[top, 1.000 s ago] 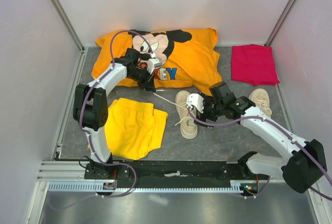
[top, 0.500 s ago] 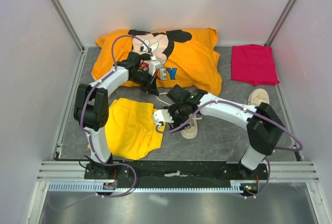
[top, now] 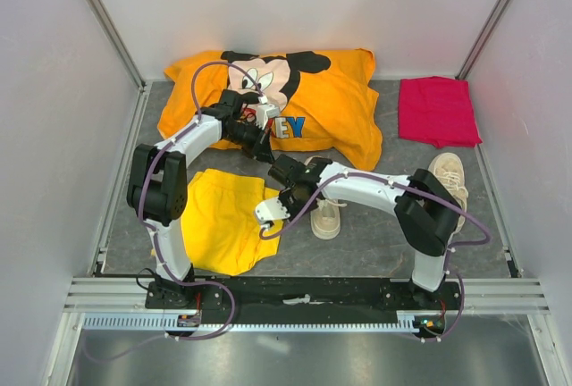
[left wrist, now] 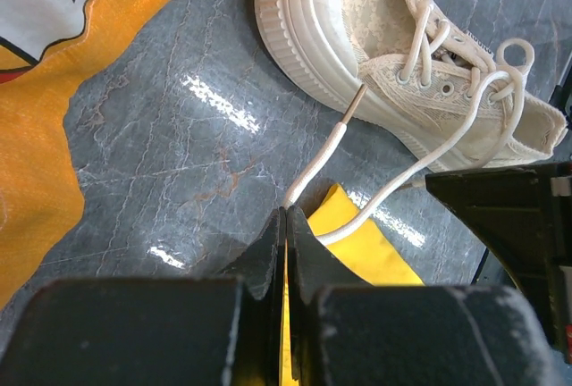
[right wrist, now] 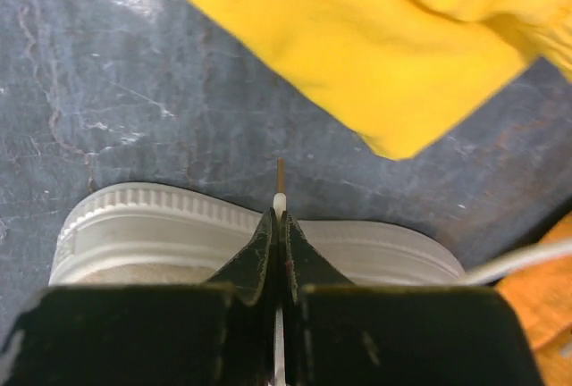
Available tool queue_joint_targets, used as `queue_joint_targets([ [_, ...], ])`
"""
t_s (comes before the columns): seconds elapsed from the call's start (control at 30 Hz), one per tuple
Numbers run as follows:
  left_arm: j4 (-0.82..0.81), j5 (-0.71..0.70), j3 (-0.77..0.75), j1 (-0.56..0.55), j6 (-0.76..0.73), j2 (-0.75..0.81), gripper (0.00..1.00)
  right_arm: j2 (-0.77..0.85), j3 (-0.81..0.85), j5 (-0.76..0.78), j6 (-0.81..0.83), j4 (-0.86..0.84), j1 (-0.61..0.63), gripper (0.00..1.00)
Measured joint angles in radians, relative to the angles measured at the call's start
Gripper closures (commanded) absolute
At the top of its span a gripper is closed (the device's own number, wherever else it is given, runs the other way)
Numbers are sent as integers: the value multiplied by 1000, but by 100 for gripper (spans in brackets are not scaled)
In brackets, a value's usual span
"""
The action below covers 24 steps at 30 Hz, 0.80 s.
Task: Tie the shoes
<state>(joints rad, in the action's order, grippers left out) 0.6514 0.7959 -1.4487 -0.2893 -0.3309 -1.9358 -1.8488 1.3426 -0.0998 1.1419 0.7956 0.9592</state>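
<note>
Two shoes lay on the table (top: 375,234). We recorded the near shoe (top: 325,216) upright on its sole just to the right of the yellow shorts (top: 223,221), and the second shoe (top: 450,172) well to the right of the shorts, partly covered by the right arm.

We found the left gripper (left wrist: 284,218) clenched on one white lace (left wrist: 323,152) of the near shoe, above the far right corner of the shorts.

We found the right gripper (right wrist: 279,216) clenched on a second lace end (right wrist: 280,197), its tip projecting past the fingers, between the shorts and the near shoe.

Behind the shorts lay an orange printed shirt (top: 331,100), and a red cloth (top: 438,111) lay far to their right
</note>
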Motion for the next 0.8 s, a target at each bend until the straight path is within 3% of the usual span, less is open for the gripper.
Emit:
queue_joint_targets([
  [0.17, 2, 0, -2, 1, 0, 0, 98, 59, 36, -56, -80, 9, -78, 100],
  [0.4, 5, -1, 0, 23, 0, 14, 98, 300, 22, -114, -220, 45, -406, 100],
  [0.6, 5, -14, 30, 57, -2, 66, 98, 401, -130, -130, -253, 83, -695, 100],
  [0.8, 6, -68, 37, 67, -11, 67, 98, 376, -297, -123, -219, 101, -805, 100],
])
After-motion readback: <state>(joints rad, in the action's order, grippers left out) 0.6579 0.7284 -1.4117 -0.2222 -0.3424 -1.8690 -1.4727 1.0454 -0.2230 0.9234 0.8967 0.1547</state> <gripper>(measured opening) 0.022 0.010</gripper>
